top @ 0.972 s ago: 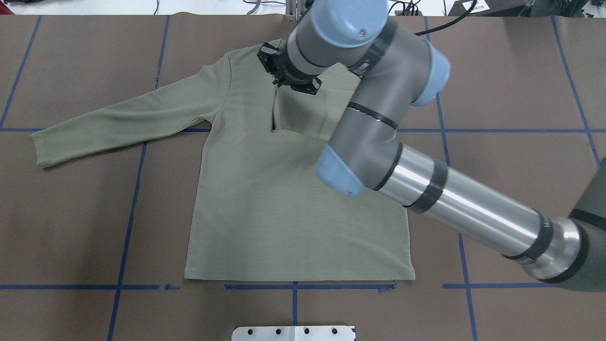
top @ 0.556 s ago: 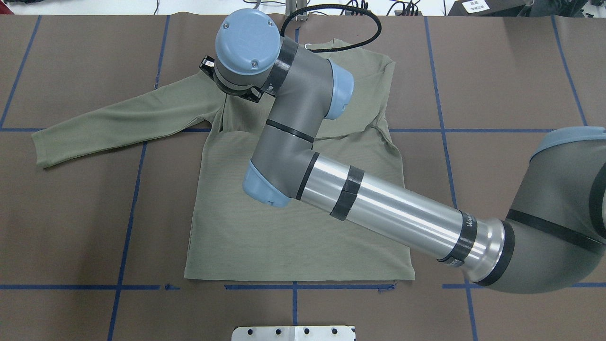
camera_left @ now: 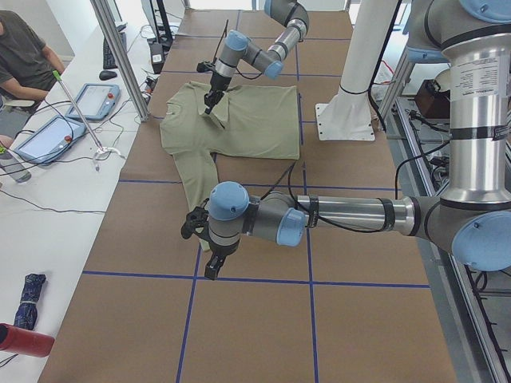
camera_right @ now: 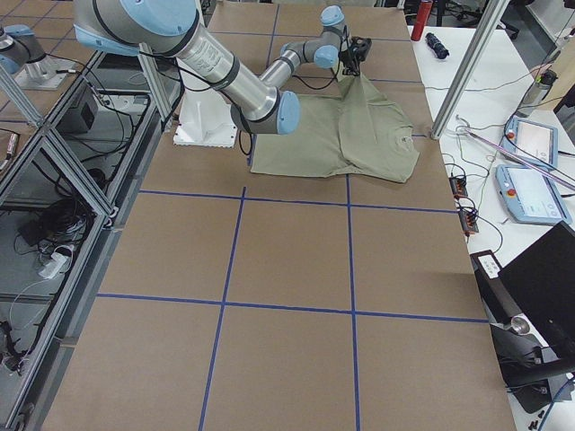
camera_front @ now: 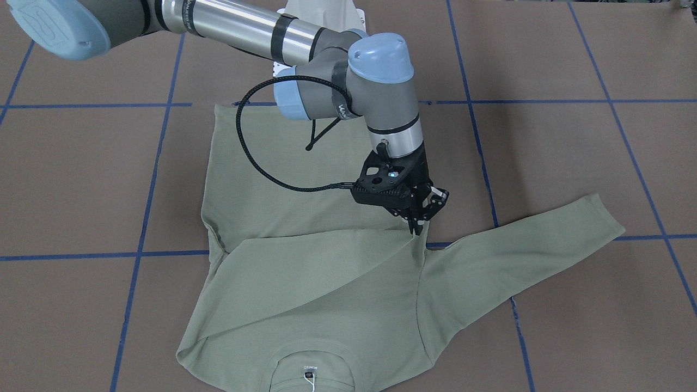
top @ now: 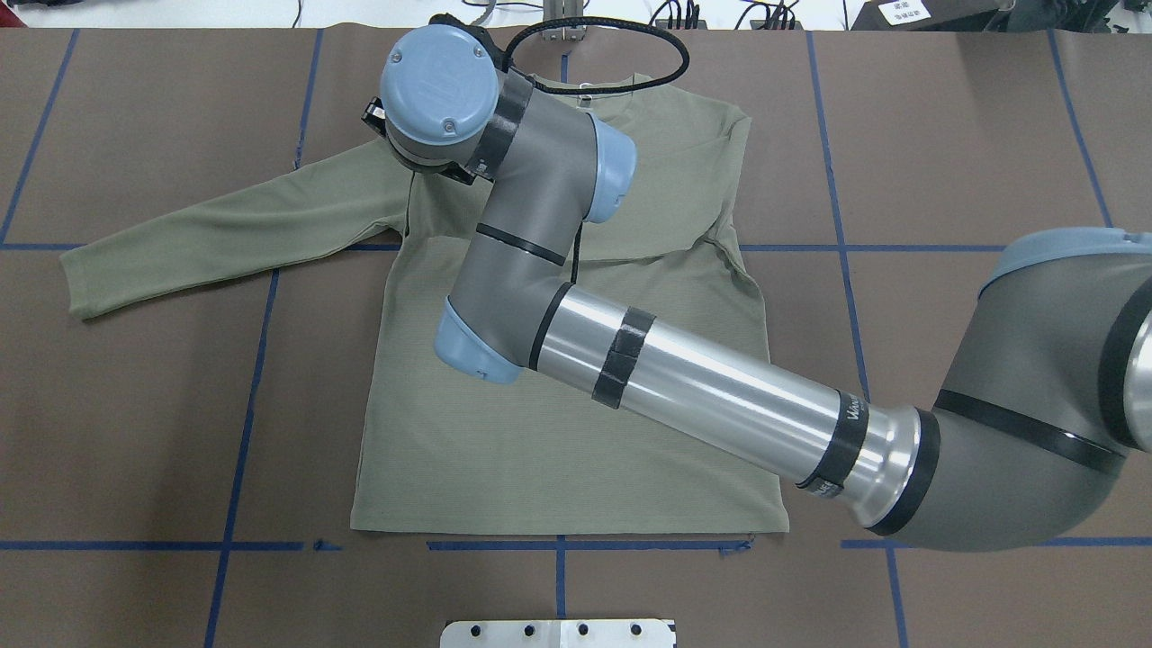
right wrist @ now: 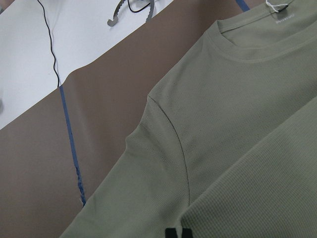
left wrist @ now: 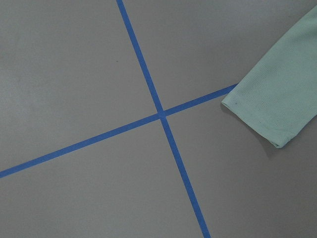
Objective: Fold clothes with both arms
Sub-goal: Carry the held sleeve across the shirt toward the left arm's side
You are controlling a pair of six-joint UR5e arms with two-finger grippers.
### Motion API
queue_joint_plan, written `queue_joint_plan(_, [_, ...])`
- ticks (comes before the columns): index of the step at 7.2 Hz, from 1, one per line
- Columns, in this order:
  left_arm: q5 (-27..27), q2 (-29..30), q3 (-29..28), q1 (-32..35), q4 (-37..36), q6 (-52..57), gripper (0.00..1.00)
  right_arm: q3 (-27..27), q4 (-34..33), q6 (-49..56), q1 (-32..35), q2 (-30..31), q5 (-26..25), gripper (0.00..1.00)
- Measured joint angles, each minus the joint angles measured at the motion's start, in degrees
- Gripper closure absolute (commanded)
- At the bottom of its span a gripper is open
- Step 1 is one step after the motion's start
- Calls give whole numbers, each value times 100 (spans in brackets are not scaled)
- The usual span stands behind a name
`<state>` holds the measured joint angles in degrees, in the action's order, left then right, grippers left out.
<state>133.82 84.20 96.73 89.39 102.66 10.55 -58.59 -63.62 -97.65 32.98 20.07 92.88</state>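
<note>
The sage-green shirt [top: 558, 432] lies flat, face up, with its collar [camera_front: 310, 375] and white hang tag [camera_front: 309, 382] at the far edge. Its right sleeve [camera_front: 305, 272] is folded across the chest. My right gripper [camera_front: 416, 226] is shut on that sleeve's end, at the shirt's left armpit; its fingertips [right wrist: 177, 233] show at the wrist view's bottom edge. The left sleeve [top: 225, 234] lies stretched outwards. My left gripper [camera_left: 200, 231] hovers near that sleeve's cuff [left wrist: 267, 114]; I cannot tell whether it is open or shut.
Blue tape lines [top: 243, 405] grid the brown table cover. The white base plate [top: 558, 633] sits at the near edge. Beyond the table's far edge are an aluminium post [camera_left: 120, 56], tablets [camera_left: 48, 136] and a seated person [camera_left: 24, 56].
My right arm has swung to the overhead view's left, carrying the sleeve end from near the collar to the left shoulder. The right sleeve now lies across the chest.
</note>
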Motion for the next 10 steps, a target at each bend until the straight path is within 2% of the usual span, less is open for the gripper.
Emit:
queue_joint_plan(2, [-1,0,-10,0,0,0,0,434,349,2,-30,-152,-150,99])
queue_joint_plan(3, [1,0,-11,0,0,-3,0,556,446,6,-60,-178,-215,29])
queue_joint_plan(4, [30,9,-10,-4,0,-11,0,634,486,12,-89,-194,-256,1])
queue_joint_plan(6, [271,27,8,-35,197,-39,0,721,503,26,-143,-245,-350,0])
queue_joint_plan(8, [493,37,-30,-231,491,-624,0,605,489,9,-147,-229,-356,0])
queue_joint_plan(10, [491,105,-235,-754,947,-1616,2,-153,429,1,23,384,-37,1])
